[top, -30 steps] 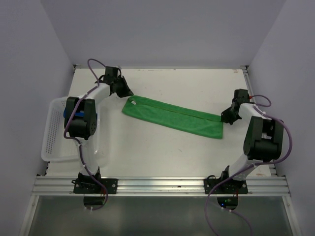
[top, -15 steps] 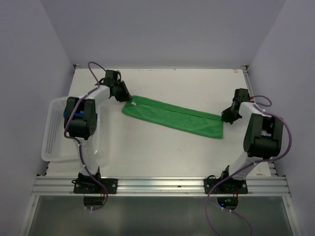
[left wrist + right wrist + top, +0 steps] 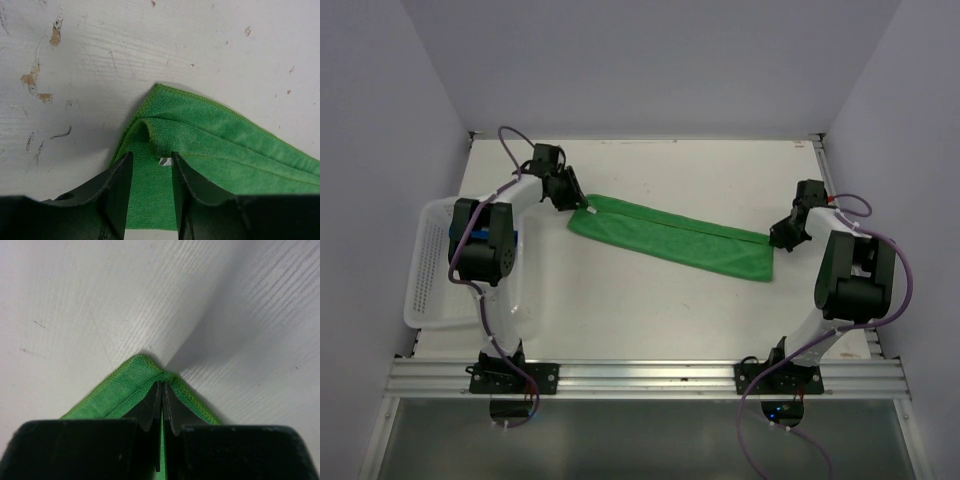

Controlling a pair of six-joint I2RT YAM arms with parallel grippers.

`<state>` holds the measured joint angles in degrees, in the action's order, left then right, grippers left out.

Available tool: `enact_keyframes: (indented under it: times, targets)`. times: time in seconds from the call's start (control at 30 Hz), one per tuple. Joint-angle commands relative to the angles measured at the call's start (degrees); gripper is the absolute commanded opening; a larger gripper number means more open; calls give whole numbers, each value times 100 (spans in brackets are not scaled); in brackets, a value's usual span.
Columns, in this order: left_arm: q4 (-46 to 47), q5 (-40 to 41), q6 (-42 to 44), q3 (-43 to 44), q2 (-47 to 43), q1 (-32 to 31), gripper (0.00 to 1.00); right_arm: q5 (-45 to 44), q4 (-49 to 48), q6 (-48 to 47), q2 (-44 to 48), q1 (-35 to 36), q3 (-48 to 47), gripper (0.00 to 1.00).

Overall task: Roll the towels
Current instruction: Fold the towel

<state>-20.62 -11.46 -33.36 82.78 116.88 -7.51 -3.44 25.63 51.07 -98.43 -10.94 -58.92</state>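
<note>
The green towel (image 3: 670,235) lies folded in a long strip across the table, running from upper left to lower right. My left gripper (image 3: 582,205) is at its left end. In the left wrist view the gripper (image 3: 151,172) is open, its jaws straddling a raised fold of the towel (image 3: 225,145) low over the cloth. My right gripper (image 3: 776,238) is at the towel's right end. In the right wrist view it (image 3: 162,390) is shut on the towel's corner (image 3: 125,385). A bit of the blue towel (image 3: 453,228) shows behind the left arm, over the basket.
A white mesh basket (image 3: 425,280) stands at the left table edge, under the left arm's elbow. Walls enclose the table at the back and on both sides. A metal rail runs along the near edge.
My left gripper has moved a little down onto the green towel's left end. The right gripper and the towel have not visibly moved.
</note>
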Motion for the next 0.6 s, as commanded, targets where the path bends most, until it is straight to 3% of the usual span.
enact_keyframes:
  times: [0.0, 0.57]
  targets:
    - [155, 22, 50, 19, -236, 48, 41, 45, -137, 88, 8, -31, -41, 0]
    - [454, -216, -144, 45, -34, 39, 31, 45, -198, 52, 0, -31, 29, 0]
